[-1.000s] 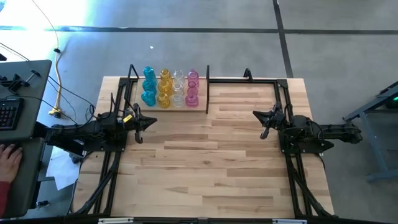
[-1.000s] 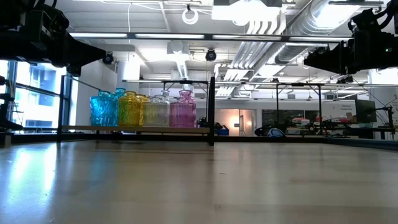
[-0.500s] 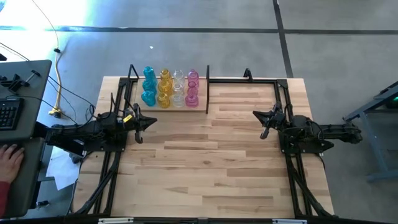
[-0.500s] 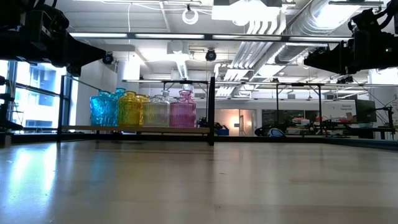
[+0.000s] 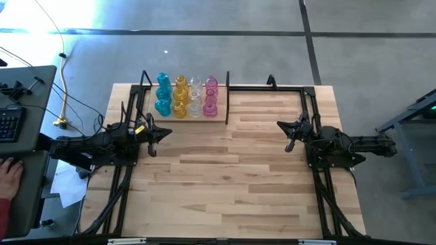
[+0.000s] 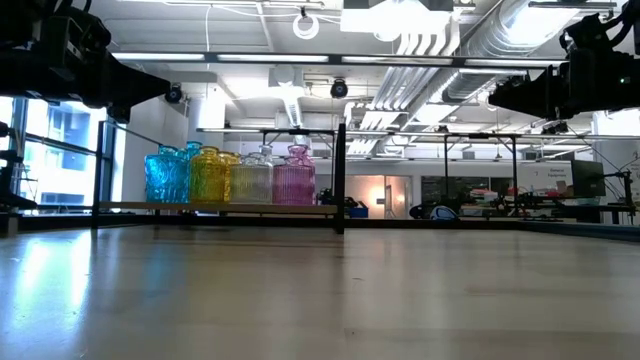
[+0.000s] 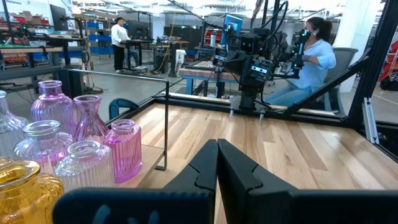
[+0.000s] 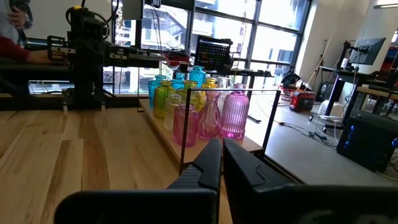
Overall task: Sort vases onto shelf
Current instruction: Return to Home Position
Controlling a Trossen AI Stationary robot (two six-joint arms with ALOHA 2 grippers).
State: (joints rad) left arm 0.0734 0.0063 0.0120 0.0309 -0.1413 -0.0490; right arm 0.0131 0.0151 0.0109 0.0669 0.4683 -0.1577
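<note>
Several glass vases (image 5: 185, 97) stand in colour rows of teal, amber, clear and pink on the shelf (image 5: 218, 119) at the table's far left; the low view shows the vases (image 6: 230, 178) side by side on its board. My left gripper (image 5: 162, 133) rests shut at the table's left, level, near the shelf's front. My right gripper (image 5: 285, 126) rests shut at the table's right, level and pointing toward the left. In the wrist views the left gripper (image 7: 217, 149) and the right gripper (image 8: 222, 149) have their fingers together with nothing between them.
A black metal frame (image 5: 272, 86) runs along the table's far and side edges. Bare wood tabletop (image 5: 225, 177) spreads between the arms. A person's hand (image 5: 8, 173) lies at a desk with a keyboard to the table's left. People sit and stand in the room beyond.
</note>
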